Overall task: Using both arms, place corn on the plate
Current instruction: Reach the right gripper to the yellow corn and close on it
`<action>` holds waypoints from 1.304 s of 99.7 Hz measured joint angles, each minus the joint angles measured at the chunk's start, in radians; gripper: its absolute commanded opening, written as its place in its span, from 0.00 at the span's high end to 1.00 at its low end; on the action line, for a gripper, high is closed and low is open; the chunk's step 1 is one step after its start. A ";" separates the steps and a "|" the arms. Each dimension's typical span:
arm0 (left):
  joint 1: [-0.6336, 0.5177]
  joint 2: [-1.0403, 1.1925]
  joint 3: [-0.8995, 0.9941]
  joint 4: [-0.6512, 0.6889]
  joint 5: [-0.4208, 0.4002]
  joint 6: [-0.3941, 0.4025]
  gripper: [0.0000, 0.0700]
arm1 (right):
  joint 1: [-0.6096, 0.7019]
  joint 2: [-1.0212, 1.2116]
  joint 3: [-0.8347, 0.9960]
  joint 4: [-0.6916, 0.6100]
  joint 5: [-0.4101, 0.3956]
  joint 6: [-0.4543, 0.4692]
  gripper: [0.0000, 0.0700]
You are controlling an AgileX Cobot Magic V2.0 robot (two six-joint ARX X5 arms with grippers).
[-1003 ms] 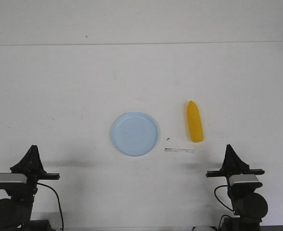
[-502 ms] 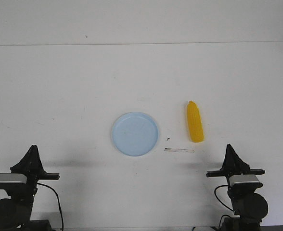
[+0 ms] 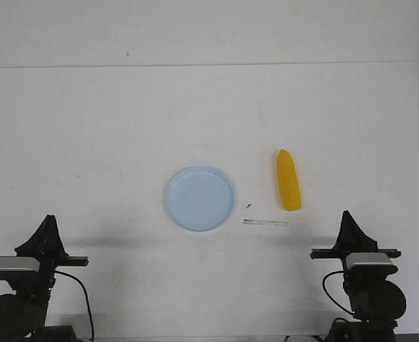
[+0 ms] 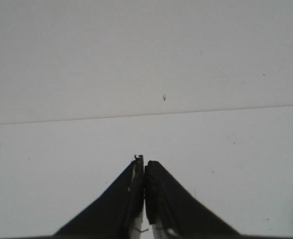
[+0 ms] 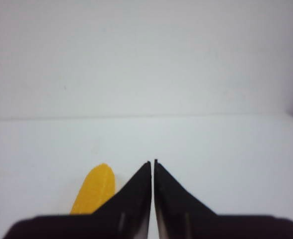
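Yellow corn [image 3: 288, 189] lies on the white bench [image 3: 88, 128] just right of the pale blue plate [image 3: 199, 198], not touching it; long axis runs near-far, pointed end away from robot. It sits ahead of the right gripper [image 3: 351, 222], slightly to its left; left gripper [image 3: 47, 226] is well apart. Both sets of jaws clenched, empty, touching nothing, w/ neither yet reaching

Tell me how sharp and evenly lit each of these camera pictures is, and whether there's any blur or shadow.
Front view: even, soft light, sharp; the corn and plate are crisp, with faint shadows on the table near both arm bases. Left wrist view: flat and grey, the closed left gripper fairly sharp. Right wrist view: softer, the corn and the right gripper slightly blurred.
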State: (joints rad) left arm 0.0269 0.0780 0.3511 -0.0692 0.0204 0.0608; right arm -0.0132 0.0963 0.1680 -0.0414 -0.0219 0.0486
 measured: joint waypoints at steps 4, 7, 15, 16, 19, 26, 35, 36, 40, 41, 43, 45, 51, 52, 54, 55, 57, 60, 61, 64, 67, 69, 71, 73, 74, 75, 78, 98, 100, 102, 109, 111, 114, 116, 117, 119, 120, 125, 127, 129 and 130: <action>0.000 0.000 0.000 0.000 0.000 0.000 0.99 | 0.000 0.034 0.031 -0.029 0.000 0.000 0.99; 0.000 0.000 0.000 0.000 0.000 0.000 0.99 | 0.000 0.066 0.050 -0.043 0.000 0.000 0.99; 0.000 0.000 0.000 0.000 0.000 0.000 0.99 | 0.000 0.163 0.090 -0.052 0.000 0.000 0.99; 0.000 0.000 0.000 0.000 0.000 0.000 0.99 | 0.000 0.183 0.098 -0.054 0.000 0.000 0.99; 0.000 0.000 0.000 0.000 0.000 0.000 0.99 | 0.000 0.226 0.112 -0.055 0.000 0.000 0.99; 0.000 0.000 0.000 0.000 0.000 0.000 0.99 | 0.003 0.331 0.154 -0.059 -0.001 0.000 0.99; 0.000 0.000 0.000 0.000 0.000 0.000 0.99 | 0.015 0.484 0.216 -0.058 -0.002 0.000 0.99; 0.000 0.000 0.000 0.000 0.000 0.000 0.99 | 0.018 0.502 0.224 -0.058 -0.002 0.000 0.99; 0.000 0.000 0.000 0.000 0.000 0.000 0.99 | 0.028 0.577 0.254 -0.058 -0.003 0.000 0.99; 0.000 0.000 0.000 0.000 0.000 0.000 0.99 | 0.031 0.595 0.261 -0.058 -0.003 0.000 0.99; 0.000 0.000 0.000 0.000 0.000 0.000 0.99 | 0.035 0.623 0.274 -0.059 -0.003 0.000 0.99; 0.000 0.000 0.000 0.000 0.000 0.000 0.99 | 0.041 0.669 0.294 -0.062 -0.003 0.000 0.99; 0.000 0.000 0.000 0.000 0.000 0.000 0.99 | 0.055 0.779 0.349 -0.090 -0.003 0.000 0.99; 0.000 0.000 0.000 0.000 0.000 0.000 0.99 | 0.056 0.797 0.358 -0.096 -0.003 0.000 0.99; 0.000 0.000 0.000 0.000 0.000 0.000 0.99 | 0.059 0.829 0.379 -0.112 -0.004 0.000 0.99; 0.000 0.000 0.000 0.000 0.000 0.000 0.99 | 0.060 0.846 0.389 -0.119 -0.003 0.000 0.99; 0.000 0.000 0.000 0.000 0.000 0.000 0.99 | 0.063 0.877 0.411 -0.134 -0.003 0.000 0.99; 0.000 0.000 0.000 0.000 0.000 0.000 0.99 | 0.067 0.923 0.444 -0.158 -0.003 0.000 0.99; 0.000 0.000 0.000 0.000 0.000 0.000 0.99 | 0.068 0.937 0.455 -0.166 -0.004 0.000 0.99; 0.000 0.000 0.000 0.000 0.000 0.000 0.99 | 0.072 0.979 0.491 -0.193 -0.003 0.000 0.99; 0.000 0.000 0.000 0.000 0.000 0.000 0.99 | 0.076 1.017 0.525 -0.219 -0.003 0.001 0.99; 0.000 0.000 0.000 0.000 0.000 0.000 0.99 | 0.078 1.036 0.543 -0.234 -0.003 0.002 0.99; 0.000 0.000 0.000 0.000 0.000 0.000 0.99 | 0.082 1.060 0.566 -0.253 -0.003 0.006 0.99; 0.000 0.000 0.000 0.000 0.000 0.000 0.99 | 0.086 1.087 0.595 -0.278 -0.003 0.012 0.99; 0.000 0.000 0.000 0.000 0.000 0.000 0.99 | 0.087 1.098 0.607 -0.290 -0.003 0.014 0.99; 0.000 0.000 0.000 0.000 0.000 0.000 0.99 | 0.088 1.108 0.620 -0.302 -0.003 0.018 0.99; 0.000 0.000 0.000 0.000 0.000 0.000 0.99 | 0.093 1.139 0.657 -0.340 -0.002 0.032 0.99; 0.000 0.000 0.000 0.000 0.000 0.000 0.99 | 0.137 1.318 0.944 -0.653 0.021 0.138 0.99; 0.000 0.000 0.000 0.000 0.000 0.000 0.99 | 0.143 1.334 0.972 -0.677 0.021 0.146 0.99; 0.000 0.000 0.000 0.000 0.000 0.000 0.99 | 0.148 1.349 0.999 -0.695 0.021 0.154 0.99; 0.000 0.000 0.000 0.000 0.000 0.000 0.99 | 0.163 1.400 1.084 -0.739 0.021 0.172 0.98; 0.000 0.000 0.000 0.000 0.000 0.000 0.99 | 0.168 1.413 1.103 -0.746 0.021 0.177 0.97; 0.000 0.000 0.000 0.000 0.000 0.000 0.99 | 0.177 1.434 1.130 -0.755 0.021 0.185 0.92; 0.000 0.000 0.000 0.000 0.000 0.000 0.99 | 0.183 1.447 1.146 -0.761 0.022 0.188 0.84; 0.000 0.000 0.000 0.000 0.000 0.000 0.99 | 0.184 1.450 1.150 -0.763 0.022 0.188 0.82; 0.000 0.000 0.000 0.000 0.000 0.000 0.99 | 0.192 1.467 1.167 -0.767 0.023 0.192 0.73; 0.000 0.000 0.000 0.000 0.000 0.000 0.99 | 0.193 1.470 1.170 -0.767 0.023 0.192 0.68; 0.000 0.000 0.000 0.000 0.000 0.000 0.99 | 0.208 1.500 1.194 -0.769 0.023 0.194 0.42; 0.000 0.000 0.000 0.000 0.000 0.000 0.99 | 0.214 1.510 1.198 -0.768 0.023 0.195 0.32; 0.000 0.000 0.000 0.000 0.000 0.000 0.99 | 0.220 1.520 1.199 -0.766 0.023 0.195 0.25; 0.000 0.000 0.000 0.000 0.000 0.000 0.99 | 0.223 1.524 1.199 -0.766 0.022 0.196 0.22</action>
State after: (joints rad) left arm 0.0269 0.0780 0.3511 -0.0692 0.0204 0.0608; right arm 0.2100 1.6199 1.3666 -0.8074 -0.0002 0.2443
